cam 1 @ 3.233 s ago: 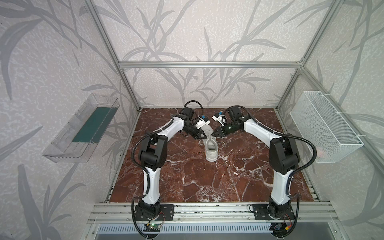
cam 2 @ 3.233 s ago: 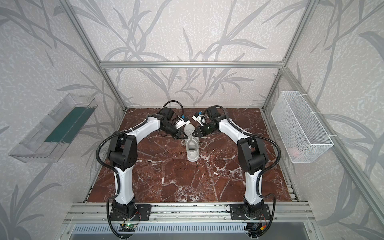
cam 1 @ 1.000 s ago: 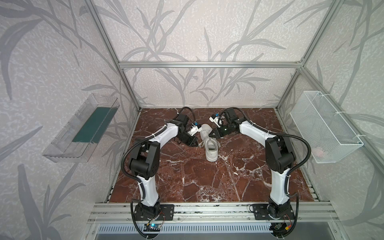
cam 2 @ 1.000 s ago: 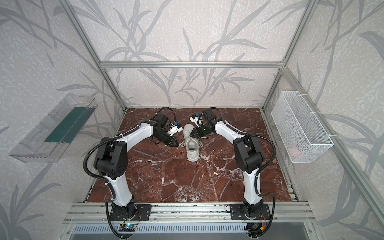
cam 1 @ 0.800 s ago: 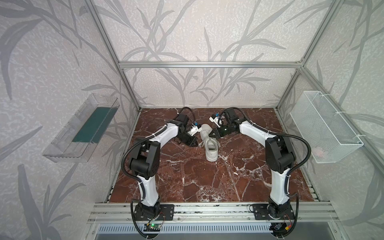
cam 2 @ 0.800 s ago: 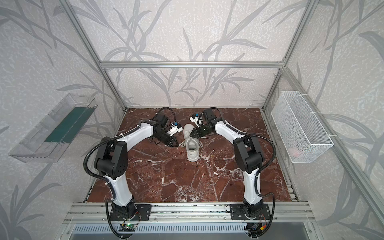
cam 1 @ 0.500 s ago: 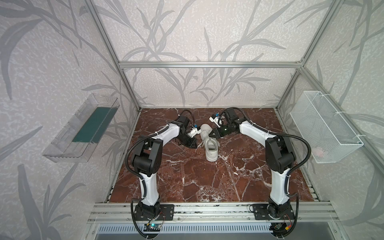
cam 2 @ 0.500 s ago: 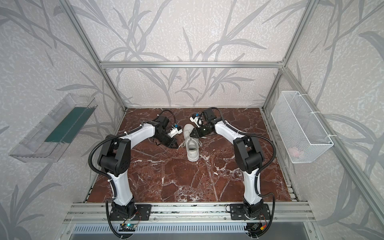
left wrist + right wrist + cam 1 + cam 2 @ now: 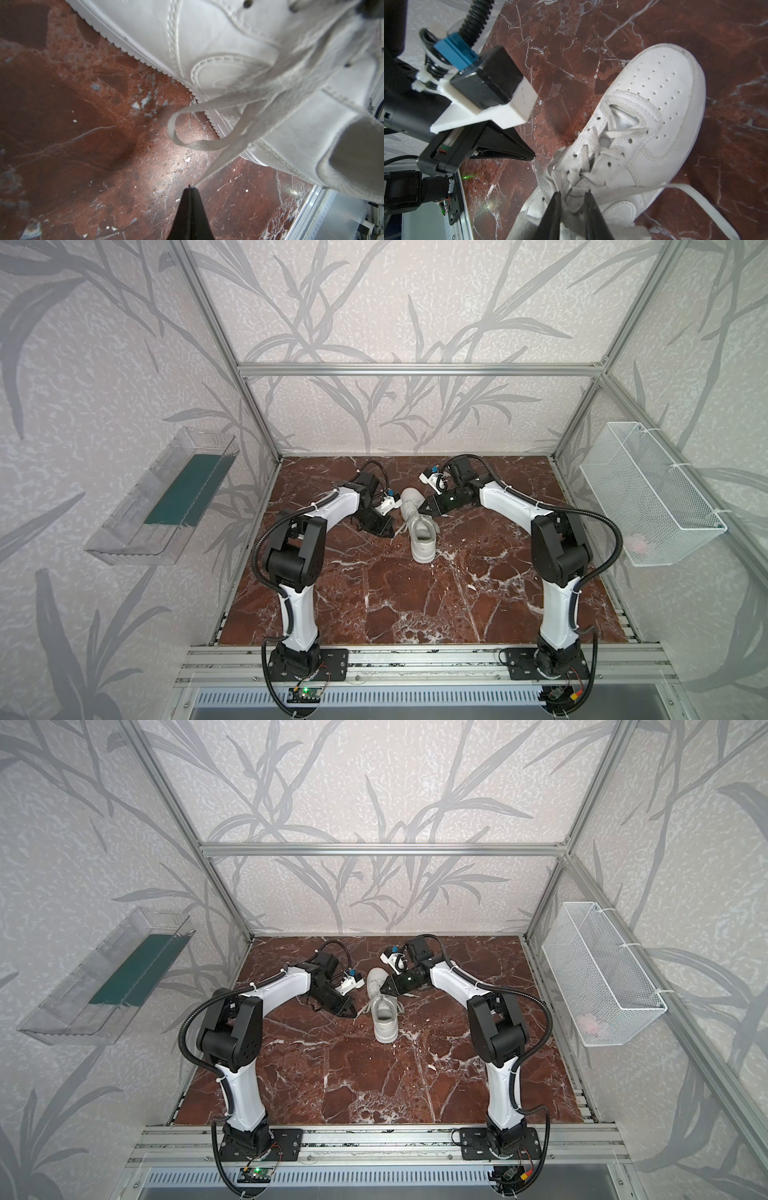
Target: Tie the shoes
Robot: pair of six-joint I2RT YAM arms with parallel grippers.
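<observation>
The white shoe lies on the red marble table, toe toward the back wall, in both top views. My left gripper sits low to the shoe's left, shut on the end of a flat white lace that runs taut up to the eyelets. A slack lace loop hangs beside it. My right gripper leans in from the right, its narrow-set fingers pinching the bunched laces over the tongue. In the right wrist view the left gripper shows shut.
A clear bin with a green insert hangs on the left wall. A white wire basket hangs on the right wall. An aluminium rail borders the front of the marble table.
Both grippers have come down from above the shoe. Over the last second the left gripper drew slightly left and toward the front with the lace; the right gripper stayed put.
</observation>
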